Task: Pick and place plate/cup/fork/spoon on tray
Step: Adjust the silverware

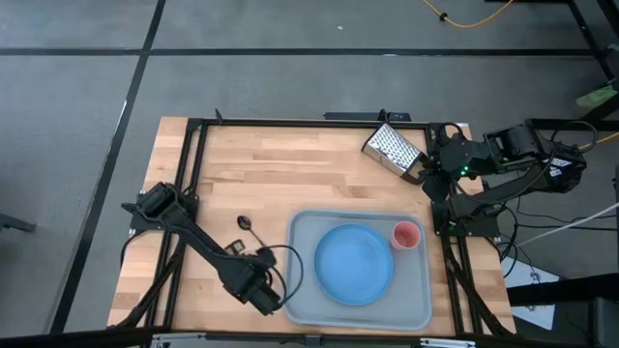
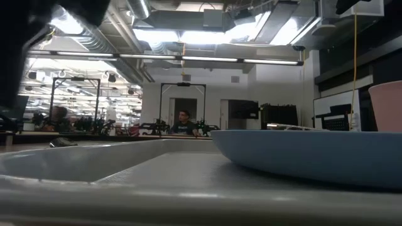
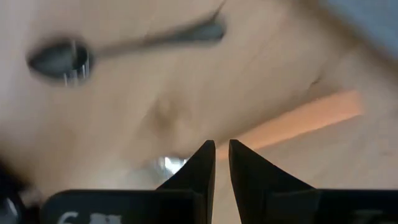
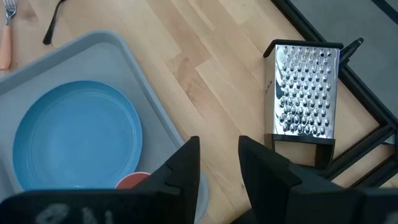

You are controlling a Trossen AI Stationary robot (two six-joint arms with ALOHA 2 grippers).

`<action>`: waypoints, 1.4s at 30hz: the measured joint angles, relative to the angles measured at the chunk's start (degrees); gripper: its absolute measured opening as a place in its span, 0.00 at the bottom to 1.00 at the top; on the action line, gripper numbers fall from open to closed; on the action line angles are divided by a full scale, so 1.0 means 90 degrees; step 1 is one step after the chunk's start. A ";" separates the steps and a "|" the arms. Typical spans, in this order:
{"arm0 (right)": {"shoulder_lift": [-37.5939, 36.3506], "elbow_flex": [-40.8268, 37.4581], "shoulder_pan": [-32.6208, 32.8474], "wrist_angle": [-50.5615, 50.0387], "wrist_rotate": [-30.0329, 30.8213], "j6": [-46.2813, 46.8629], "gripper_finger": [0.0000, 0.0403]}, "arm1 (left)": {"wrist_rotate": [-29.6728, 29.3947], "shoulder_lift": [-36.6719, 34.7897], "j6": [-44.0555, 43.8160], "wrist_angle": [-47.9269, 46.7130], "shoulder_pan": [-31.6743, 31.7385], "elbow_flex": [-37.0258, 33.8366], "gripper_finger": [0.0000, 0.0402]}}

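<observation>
The light-blue plate (image 1: 354, 263) lies flat in the grey-blue tray (image 1: 302, 290), and the pink-red cup (image 1: 405, 235) stands in the tray beside it. The dark spoon (image 1: 245, 222) lies on the wood to the left of the tray. My left gripper (image 1: 273, 302) is low by the tray's near left corner. Its fingers (image 3: 222, 152) are almost together, over the fork where the orange handle (image 3: 311, 115) meets the silver tines (image 3: 165, 165). The fork lies flat on the wood. My right gripper (image 1: 430, 174) waits at the far right, with a narrow gap between its fingers (image 4: 219, 149). My left gripper comes at the fork from above, with its fingertips (image 3: 208, 152) over the stretch between handle and tines. The fork runs across behind both tips and lies on the table. The tips do not touch it.
A metal box grater (image 1: 394, 150) lies on its side at the far right, just in front of my right gripper. A black frame runs along the table's edges. Bare wood shows across the table's far left half.
</observation>
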 joint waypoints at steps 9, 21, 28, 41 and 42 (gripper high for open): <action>0.0000 0.0000 0.0000 0.0000 -0.0002 -0.0040 0.29 | 0.1362 0.0000 -0.0544 0.1214 -0.0072 -0.0881 0.10; 0.0000 0.0000 0.0000 0.0000 -0.0005 -0.0160 0.29 | 0.1527 0.0002 0.0065 0.0732 0.0373 -0.1395 0.10; 0.0000 0.0000 0.0000 0.0000 -0.0010 -0.0160 0.29 | 0.1044 0.0002 0.1239 0.0712 0.1088 -0.1395 0.10; 0.0000 0.0000 0.0000 0.0000 -0.0017 -0.0160 0.29 | 0.0196 0.0002 0.3118 0.0457 0.2645 -0.1398 0.10; 0.0000 0.0000 0.0000 0.0000 -0.0017 -0.0160 0.29 | 0.0139 0.0002 0.3209 0.0421 0.2756 -0.1398 0.10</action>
